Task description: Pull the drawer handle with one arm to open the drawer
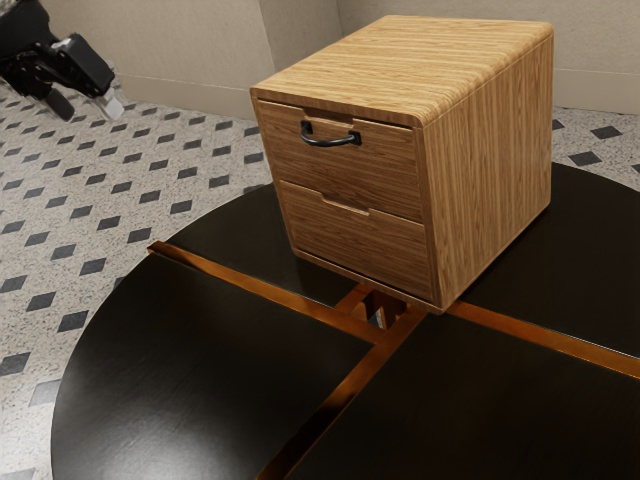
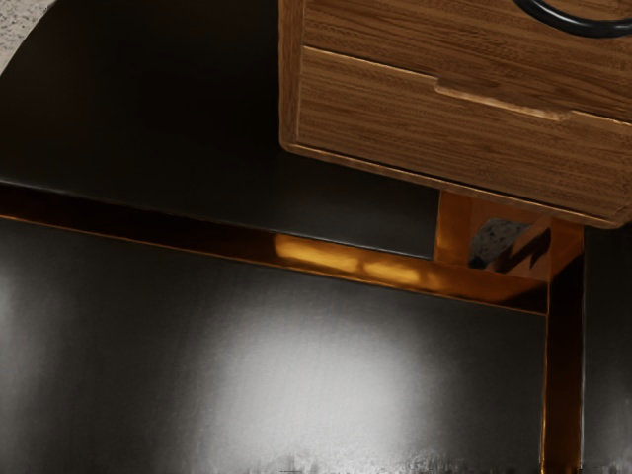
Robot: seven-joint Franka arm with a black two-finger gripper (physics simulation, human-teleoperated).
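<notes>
Ok so here's the setup: the hand (image 1: 85, 98) hangs up in the air off the edge of the surface (image 1: 200, 380), over the tiled floor (image 1: 90, 220), with nothing in it and nothing touching it. Honestly I cannot tell whether it's released or clenched, it's tucked too far into the corner of the exterior view to read.

The wooden cabinet (image 1: 480, 150) stands well apart from the hand, out ahead of it toward the exterior view's right, and lower down. It has 2 drawers. The top drawer (image 1: 350, 165) is the one with the black drawer handle (image 1: 330, 136), a curved bar mounted near the drawer's upper edge, at about the middle of the front's width. That drawer looks flush with the cabinet face, so it's not pulled out. The lower drawer (image 1: 355, 240) sits right under it and has just a little notch cut in its top edge, also flush.

From the wrist view, the lower drawer front (image 2: 464, 128) and a sliver of the black handle (image 2: 583, 18) sit ahead of the hand, and the dark glossy surface lies below it. The surface is round and black, split by copper strips (image 1: 250, 285) that cross just under the cabinet's front corner. A plain beige wall (image 1: 180, 45) runs behind the hand and the cabinet
</notes>
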